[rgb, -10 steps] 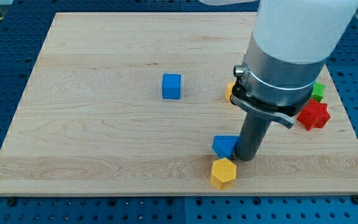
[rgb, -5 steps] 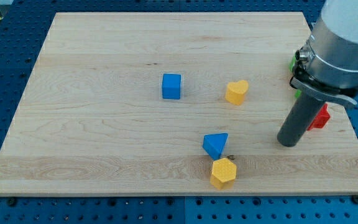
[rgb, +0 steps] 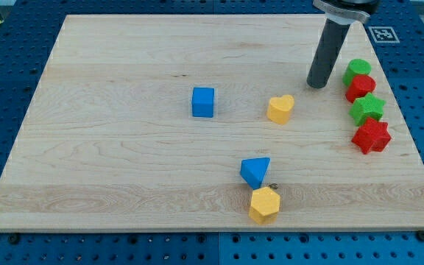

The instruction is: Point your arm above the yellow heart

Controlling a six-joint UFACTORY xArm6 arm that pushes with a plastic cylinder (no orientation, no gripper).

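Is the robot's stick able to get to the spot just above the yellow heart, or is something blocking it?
Probably yes. My tip sits up and to the view's right of the yellow heart, with only bare board between them. The green and red blocks lie on its other side.

Blue cube (rgb: 203, 101) mid-board; blue triangle (rgb: 255, 171) touching yellow hexagon (rgb: 264, 204); green and red blocks right.

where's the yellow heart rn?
The yellow heart sits right of the board's centre, between the blue cube on the view's left and my tip, which is up and to its right, not touching.
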